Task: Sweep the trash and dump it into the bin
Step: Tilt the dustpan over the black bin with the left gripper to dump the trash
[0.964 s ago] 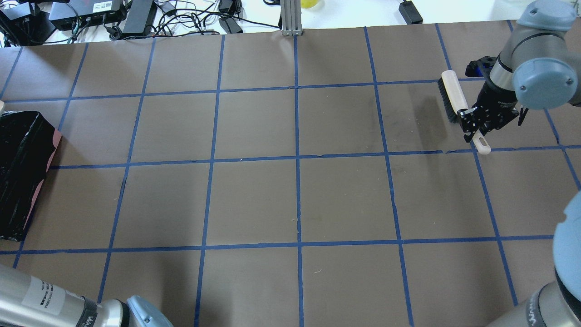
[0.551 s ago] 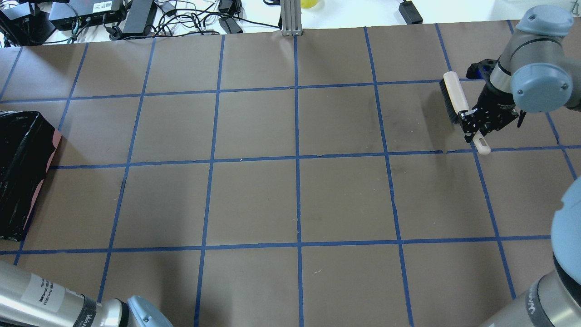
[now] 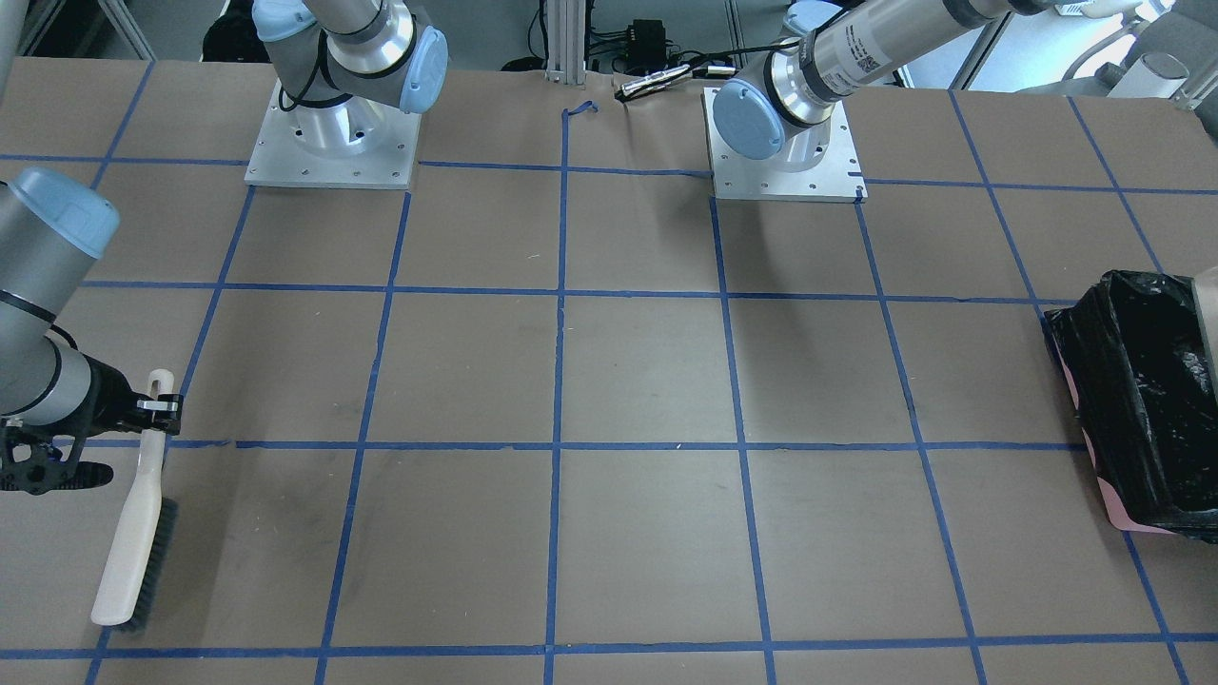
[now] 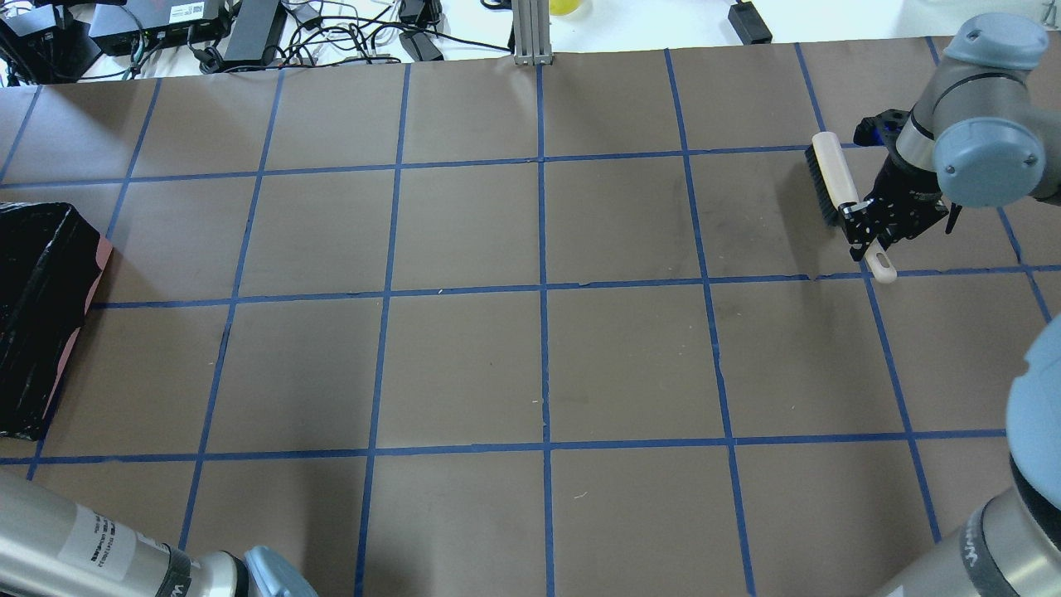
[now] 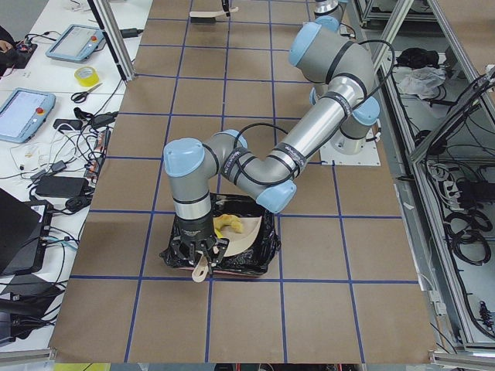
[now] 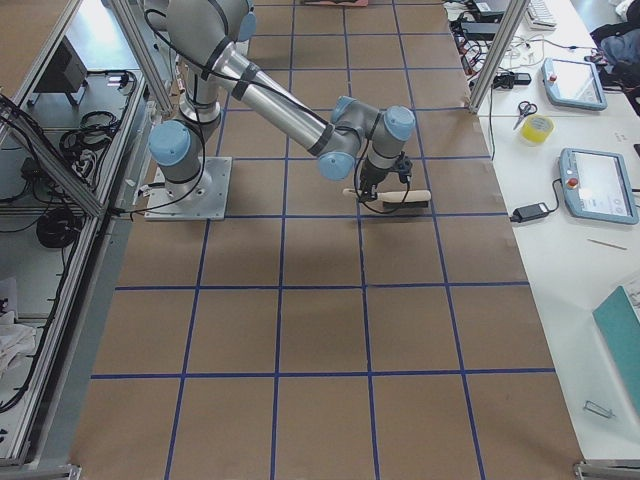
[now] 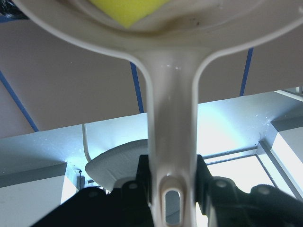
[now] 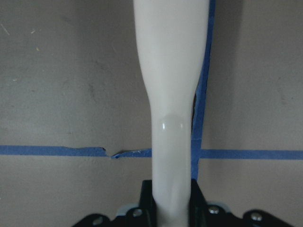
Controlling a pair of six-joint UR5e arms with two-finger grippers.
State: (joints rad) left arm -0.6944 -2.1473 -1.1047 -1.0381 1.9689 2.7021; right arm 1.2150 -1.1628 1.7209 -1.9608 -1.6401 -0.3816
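My left gripper (image 7: 173, 191) is shut on the handle of the beige dustpan (image 7: 173, 123) and holds it over the bin (image 5: 259, 251), a pink box lined with a black bag. The bin also shows at the table's edge (image 4: 41, 315) (image 3: 1142, 409). The yellow sponge (image 7: 128, 9) lies in the pan. A golden croissant-like piece (image 5: 224, 225) shows in the pan from the left side. The brown lump is hidden. My right gripper (image 4: 866, 230) is shut on the handle of a white brush (image 4: 831, 178) whose black bristles rest on the table, far from the bin.
The brown paper table (image 4: 539, 365) carries a blue tape grid. Cables and power bricks (image 4: 249, 33) lie beyond its far edge, with a metal post (image 4: 530, 33) at the middle. The two arm bases (image 3: 333, 143) (image 3: 785, 143) stand on the robot's side.
My right gripper and the brush have come down slightly. My left arm's lower link has moved a little. The bin's bag edge looks unchanged.
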